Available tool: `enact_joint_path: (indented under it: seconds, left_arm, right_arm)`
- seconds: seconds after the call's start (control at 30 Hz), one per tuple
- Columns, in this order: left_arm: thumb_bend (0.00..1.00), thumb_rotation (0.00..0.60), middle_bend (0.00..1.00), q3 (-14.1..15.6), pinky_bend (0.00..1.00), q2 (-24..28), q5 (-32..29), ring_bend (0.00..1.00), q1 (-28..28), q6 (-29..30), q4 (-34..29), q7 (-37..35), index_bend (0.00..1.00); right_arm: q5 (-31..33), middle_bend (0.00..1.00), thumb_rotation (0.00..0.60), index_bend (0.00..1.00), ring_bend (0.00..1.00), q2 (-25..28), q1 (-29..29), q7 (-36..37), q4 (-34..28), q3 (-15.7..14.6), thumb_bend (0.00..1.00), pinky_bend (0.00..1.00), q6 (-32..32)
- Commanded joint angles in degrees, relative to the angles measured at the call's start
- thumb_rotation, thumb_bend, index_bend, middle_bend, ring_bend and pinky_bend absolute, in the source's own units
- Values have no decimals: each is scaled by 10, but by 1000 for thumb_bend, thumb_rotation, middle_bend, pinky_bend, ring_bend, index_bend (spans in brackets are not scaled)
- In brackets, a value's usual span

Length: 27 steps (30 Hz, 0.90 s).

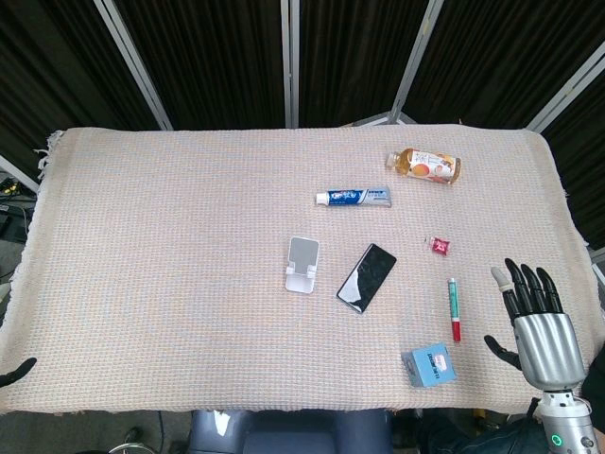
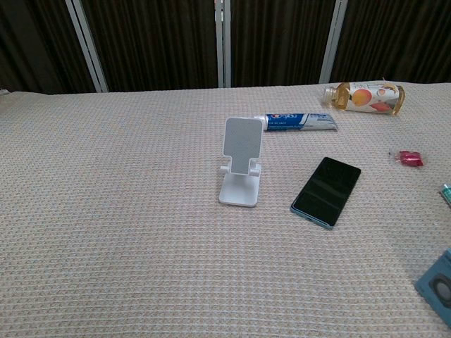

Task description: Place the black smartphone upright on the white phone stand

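Note:
The black smartphone (image 1: 367, 277) (image 2: 326, 191) lies flat and slanted on the cloth, just right of the white phone stand (image 1: 302, 264) (image 2: 240, 170). The stand is upright with nothing on it. My right hand (image 1: 535, 318) hovers at the table's right front, fingers apart and holding nothing, well right of the phone. Of my left hand (image 1: 17, 370) only a dark tip shows at the head view's left edge. Neither hand appears in the chest view.
A woven beige cloth (image 1: 170, 236) covers the table. A toothpaste tube (image 1: 353, 197) and a drink bottle (image 1: 423, 165) lie behind the phone. A small red packet (image 1: 440, 246), a red-and-green pen (image 1: 454, 308) and a blue box (image 1: 429, 364) lie between phone and right hand.

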Motion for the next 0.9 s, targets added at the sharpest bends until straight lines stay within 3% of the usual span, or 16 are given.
enact_joint_path:
  seconds: [0.03, 0.3, 0.47, 0.57, 0.7, 0.9]
  left_arm:
    - [0, 600, 0, 0, 0, 0, 0, 0, 0, 0, 0, -1, 0]
    - [0, 600, 0, -1, 0, 1, -1, 0, -3, -5, 4, -5, 0]
    - [0, 600, 0, -4, 0, 0, -3, 0, -13, -18, 8, -12, 0]
    - [0, 600, 0, -8, 0, -4, -13, 0, -16, -25, 10, -1, 0]
    - [0, 600, 0, -14, 0, -11, -50, 0, -20, -42, 2, 21, 0]
    - [0, 600, 0, -29, 0, -22, -107, 0, -31, -69, -3, 57, 0]
  right_arm:
    - [1, 0, 600, 0, 0, 0, 0, 0, 0, 0, 0, 0, -1]
    - [3, 0, 600, 0, 0, -5, 21, 15, 6, -6, 0, 0, -44]
    - [-17, 0, 600, 0, 0, 13, 115, 101, 43, 4, 0, 0, -178]
    - [-63, 0, 600, 16, 0, 20, 192, 191, 89, 10, 0, 0, -254]
    - [-122, 61, 600, 66, 1, -5, 263, 239, 169, 19, 11, 4, -284]
    - [-215, 178, 600, 162, 105, -92, 365, 286, 322, 3, 65, 160, -303]
